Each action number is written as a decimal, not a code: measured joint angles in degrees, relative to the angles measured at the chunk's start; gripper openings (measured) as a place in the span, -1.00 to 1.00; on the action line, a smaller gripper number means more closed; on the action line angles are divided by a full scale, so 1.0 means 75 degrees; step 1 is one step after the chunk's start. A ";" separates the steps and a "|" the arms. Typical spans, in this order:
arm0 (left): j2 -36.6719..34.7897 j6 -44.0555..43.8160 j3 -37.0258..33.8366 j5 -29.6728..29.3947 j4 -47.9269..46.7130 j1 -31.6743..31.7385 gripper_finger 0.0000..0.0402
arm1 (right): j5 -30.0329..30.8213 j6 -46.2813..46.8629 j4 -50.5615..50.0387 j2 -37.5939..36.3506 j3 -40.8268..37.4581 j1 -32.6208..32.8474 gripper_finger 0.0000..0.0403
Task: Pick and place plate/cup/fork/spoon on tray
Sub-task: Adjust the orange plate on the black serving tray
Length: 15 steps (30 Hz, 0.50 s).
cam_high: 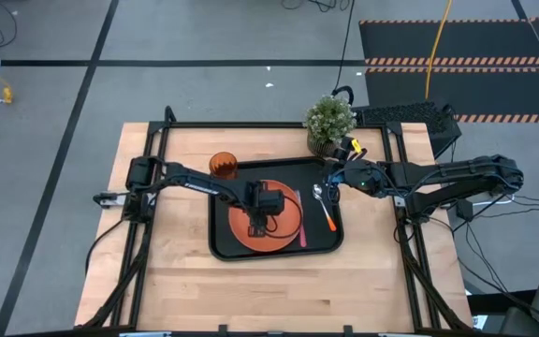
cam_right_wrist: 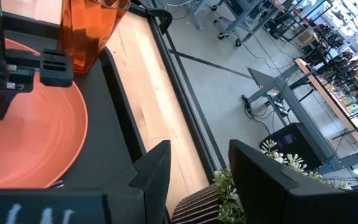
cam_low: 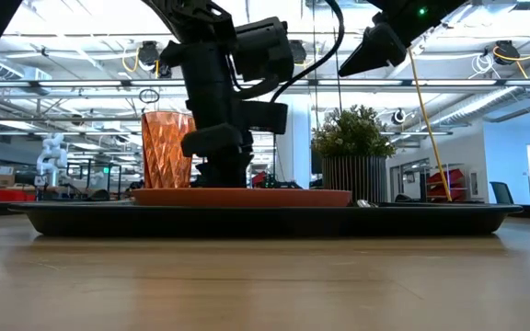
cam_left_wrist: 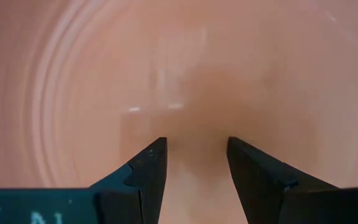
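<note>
While the left gripper (cam_high: 266, 223) hangs just over the plate (cam_high: 251, 230), fingers apart w/ nothing between, plate sits mid-tray (cam_high: 221, 245). Cup (cam_high: 224, 166) stands at tray's far-left corner. Fork (cam_high: 301, 220) lies beside the plate's right rim, spoon (cam_high: 324, 206) further right. Right gripper (cam_high: 330, 178) hovers near the potted plant (cam_high: 329, 123), fingers apart, empty.

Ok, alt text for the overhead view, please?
On a black tray sit an orange plate, cup, fork and spoon. The left hand hovers open over the plate; the right hand is above the tray's corner by a potted plant.
</note>
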 joint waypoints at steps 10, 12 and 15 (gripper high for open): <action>0.0005 0.0457 -0.0009 0.0000 0.0395 0.0022 -0.14 | 0.0000 0.0000 -0.0002 -0.0001 0.0000 0.0000 -0.22; 0.0010 0.0691 -0.0009 0.0000 0.0510 0.0022 -0.14 | 0.0000 0.0000 -0.0002 -0.0002 0.0000 0.0000 -0.22; 0.0011 0.1062 -0.0009 0.0002 0.0628 0.0034 -0.14 | 0.0000 0.0000 -0.0002 -0.0002 0.0000 0.0003 -0.22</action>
